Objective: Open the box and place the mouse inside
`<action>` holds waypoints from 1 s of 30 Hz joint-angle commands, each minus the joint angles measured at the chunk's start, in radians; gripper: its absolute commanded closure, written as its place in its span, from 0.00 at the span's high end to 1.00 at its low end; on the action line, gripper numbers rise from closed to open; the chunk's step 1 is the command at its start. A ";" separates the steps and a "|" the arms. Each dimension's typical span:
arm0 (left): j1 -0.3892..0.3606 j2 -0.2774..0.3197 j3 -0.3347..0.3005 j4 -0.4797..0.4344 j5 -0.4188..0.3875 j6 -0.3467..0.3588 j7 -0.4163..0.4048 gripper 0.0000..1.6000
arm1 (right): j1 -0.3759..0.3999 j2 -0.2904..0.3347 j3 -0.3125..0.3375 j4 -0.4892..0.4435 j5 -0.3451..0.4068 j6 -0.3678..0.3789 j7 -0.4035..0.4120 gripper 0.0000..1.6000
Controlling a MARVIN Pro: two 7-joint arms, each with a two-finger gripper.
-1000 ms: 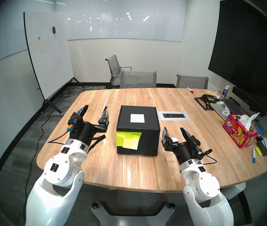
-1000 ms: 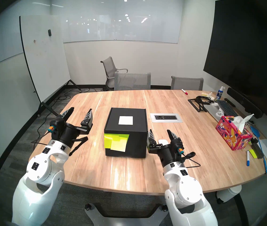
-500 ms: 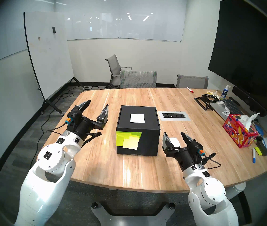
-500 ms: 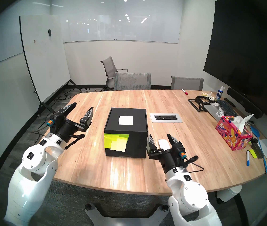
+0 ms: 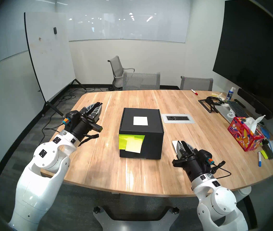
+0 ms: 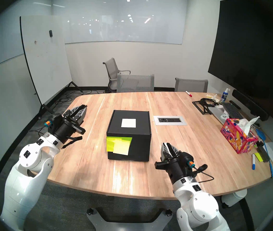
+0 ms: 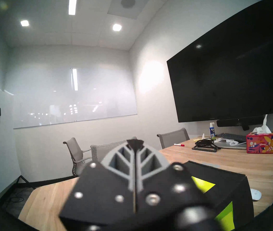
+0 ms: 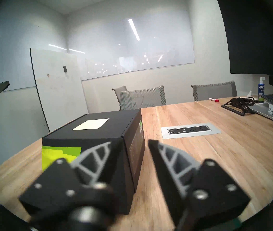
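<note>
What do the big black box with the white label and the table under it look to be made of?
Black cube-shaped box: likely matte cardboard; dull, glare-free faces, with folded flap edges at the corners. Long light-brown table: looks like wood planks with a smooth semi-gloss finish; lengthwise grain and soft light reflections show. It could be laminate.

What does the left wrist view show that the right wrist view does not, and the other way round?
Only the left wrist view shows the white mouse, lying on the table past the box. Only the right wrist view shows the white label on the lid and the outlet panel. Both show the black box, its yellow-green sticky notes and the red marker.
</note>
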 commanded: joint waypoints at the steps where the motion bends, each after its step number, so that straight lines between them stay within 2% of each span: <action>1: -0.022 0.014 -0.012 -0.014 0.008 0.001 -0.004 0.00 | -0.050 -0.006 0.006 -0.039 0.005 -0.023 -0.004 0.00; 6: -0.014 0.046 -0.021 -0.025 0.039 0.014 -0.013 0.00 | -0.058 -0.001 0.011 -0.023 0.030 -0.023 0.010 0.00; 12: 0.000 0.063 -0.031 -0.059 0.089 0.076 0.005 0.00 | -0.051 0.006 0.007 0.026 0.077 -0.008 0.049 0.00; 17: -0.009 0.081 -0.005 -0.092 0.176 0.182 0.063 0.00 | -0.046 0.008 0.006 0.047 0.096 -0.005 0.067 0.00; 21: -0.005 0.075 0.002 -0.127 0.216 0.248 0.089 0.00 | -0.049 0.012 0.009 0.054 0.111 0.021 0.071 0.00; 30: 0.012 0.068 0.007 -0.163 0.248 0.305 0.119 0.00 | -0.071 0.023 0.055 0.060 0.136 0.052 0.073 0.00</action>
